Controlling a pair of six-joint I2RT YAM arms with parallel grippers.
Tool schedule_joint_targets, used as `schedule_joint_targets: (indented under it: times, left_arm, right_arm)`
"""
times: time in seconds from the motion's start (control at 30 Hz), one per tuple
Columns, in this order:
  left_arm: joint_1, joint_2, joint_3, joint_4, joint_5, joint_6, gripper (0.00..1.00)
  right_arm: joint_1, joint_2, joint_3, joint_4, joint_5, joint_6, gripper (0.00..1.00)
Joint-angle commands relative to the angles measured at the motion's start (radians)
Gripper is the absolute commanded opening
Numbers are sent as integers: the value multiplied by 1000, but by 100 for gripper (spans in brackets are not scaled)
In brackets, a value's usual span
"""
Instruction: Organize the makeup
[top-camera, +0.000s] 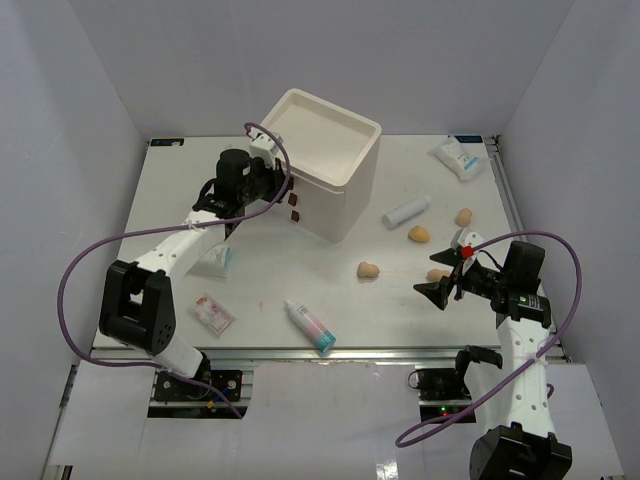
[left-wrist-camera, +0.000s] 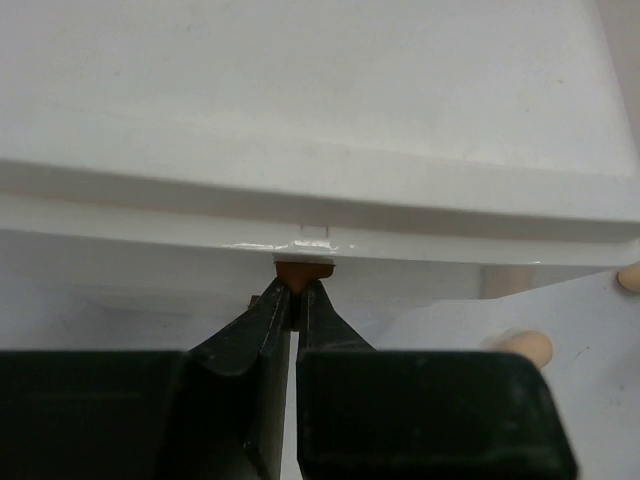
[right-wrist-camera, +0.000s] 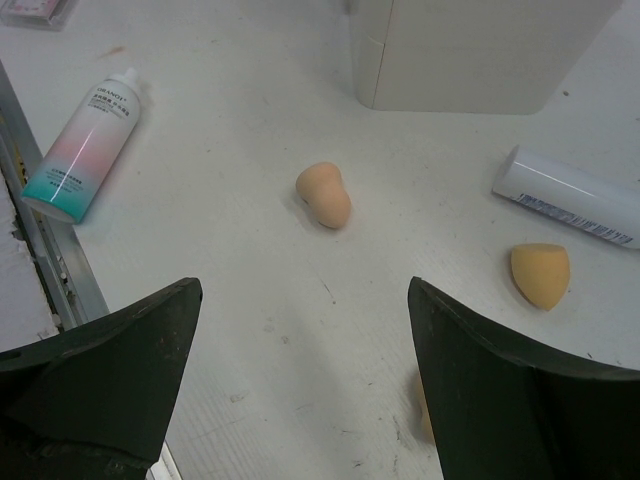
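Left pincer (left-wrist-camera: 297, 292) pinching brown handle (left-wrist-camera: 303, 270), glossy cream box (left-wrist-camera: 300, 120)

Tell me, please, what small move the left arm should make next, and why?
Probably pull gently back: the left gripper looks pinched on the small brown handle of the big cream drawer box, whose drawer front appears flush, not yet opened.

The left arm (top-camera: 170, 255) and the right arm (top-camera: 525, 360) both have white link shells with black joint housings, and each carries a looping purple cable (top-camera: 63, 290). The left gripper (left-wrist-camera: 297, 290) has black wedge-shaped fingers tapering to thin tips. The right gripper (right-wrist-camera: 302, 290) has broad matte-black fingers, with a small red part (top-camera: 465, 247) beside them.
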Motion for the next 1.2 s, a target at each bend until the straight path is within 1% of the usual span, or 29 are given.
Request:
schedule_joint_targets:
  times: [0.0, 0.17, 0.27, 0.33, 0.43, 0.47, 0.5, 0.53, 0.6, 0.63, 0.7, 0.77, 0.87, 0.9, 0.97, 1.0, 1.03, 1.1, 1.13, 1.17]
  left_arm:
    - [-3, -160, -89, -45, -60, -16, 0]
    - [-2, -376, -225, -109, -116, -84, 0]
    - [-1, -489, -299, -159, -104, -135, 0]
    - [-1, -543, -352, -182, -99, -156, 0]
    - [-1, -603, -392, -179, -98, -169, 1]
    - [-1, -608, -396, -179, -98, -168, 7]
    - [-1, -605, -396, -180, -96, -165, 18]
    - [0, -599, -395, -182, -92, -162, 33]
    - [-1, -585, -384, -184, -82, -164, 52]
    - [0, -580, -383, -184, -79, -165, 60]
    - [-1, -579, -380, -187, -79, -165, 70]
    - [-1, -587, -377, -192, -82, -165, 76]
    - [-1, -637, -377, -206, -87, -164, 81]
    - [0, -661, -377, -217, -90, -161, 83]
    - [-1, -704, -376, -243, -90, -159, 94]
    - [-1, -712, -378, -254, -86, -157, 96]
    - [-1, -745, -383, -269, -83, -151, 98]
    - [-1, -827, -395, -288, -83, -148, 98]
    - [-1, -836, -406, -289, -81, -148, 98]
    - [-1, -890, -423, -296, -85, -148, 98]
  right_arm:
    - [-3, -1, 26, 3, -20, -7, 90]
    - [-4, -1, 25, 3, -21, -10, 90]
    - [-5, -2, 24, 1, -21, -19, 90]
    - [-5, -3, 23, -6, -21, -36, 90]
    - [-4, -4, 21, -16, -22, -65, 90]
    - [-3, -2, 20, -22, -24, -81, 90]
    - [-3, 1, 19, -29, -28, -99, 90]
    - [-3, 4, 20, -36, -33, -116, 90]
    - [7, 14, 28, -59, -43, -161, 90]
    - [12, 22, 36, -77, -46, -197, 90]
    - [56, 41, 51, -109, -34, -273, 90]
    - [109, 75, 65, -130, 6, -347, 90]
    - [215, 134, 77, -122, 86, -429, 92]
    - [279, 168, 80, -99, 131, -438, 94]
    - [384, 235, 99, -59, 215, -436, 99]
    - [427, 268, 101, -40, 250, -429, 99]
    - [485, 314, 113, -8, 292, -414, 96]
    - [573, 382, 135, 53, 346, -378, 92]
    - [579, 418, 138, 89, 375, -356, 92]
    - [613, 476, 151, 163, 432, -301, 88]
